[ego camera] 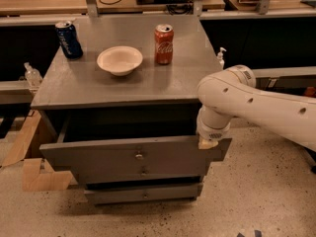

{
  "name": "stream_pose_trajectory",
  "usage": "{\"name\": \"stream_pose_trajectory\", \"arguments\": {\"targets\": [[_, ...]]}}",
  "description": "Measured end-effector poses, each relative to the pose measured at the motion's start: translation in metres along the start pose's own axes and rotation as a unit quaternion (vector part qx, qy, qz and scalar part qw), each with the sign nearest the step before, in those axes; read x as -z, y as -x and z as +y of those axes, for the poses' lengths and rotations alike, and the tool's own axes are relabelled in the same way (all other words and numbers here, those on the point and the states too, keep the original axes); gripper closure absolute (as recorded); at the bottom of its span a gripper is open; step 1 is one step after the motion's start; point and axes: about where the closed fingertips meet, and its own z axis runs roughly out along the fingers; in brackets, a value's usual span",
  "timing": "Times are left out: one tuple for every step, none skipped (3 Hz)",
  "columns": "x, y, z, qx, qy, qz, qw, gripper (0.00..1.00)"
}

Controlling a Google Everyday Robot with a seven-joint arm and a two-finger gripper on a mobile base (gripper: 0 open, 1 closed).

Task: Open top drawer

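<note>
The top drawer (113, 157) is a wide gray wooden drawer with a small round metal knob (139, 155) at its centre. It stands pulled out from the gray cabinet (123, 83), with a dark gap behind its front panel. My white arm reaches in from the right. The gripper (207, 143) sits at the drawer front's upper right edge, mostly hidden under the arm's wrist. Two narrower gray drawer fronts (143, 193) sit below.
On the cabinet top stand a blue can (68, 39), a white bowl (119, 59) and a red cola can (163, 43). A small bottle (221, 57) is at the right, another (32, 74) at the left. Cardboard (29, 157) lies on the floor at left.
</note>
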Motion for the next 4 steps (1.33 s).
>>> {"name": "stream_pose_trajectory", "arguments": {"targets": [[0.0,0.0,0.0,0.0,0.0,0.0,1.0,0.98],[0.0,0.0,0.0,0.0,0.0,0.0,1.0,0.74],[0.0,0.0,0.0001,0.0,0.0,0.0,1.0,0.51],[0.0,0.0,0.0001,0.0,0.0,0.0,1.0,0.28]]}}
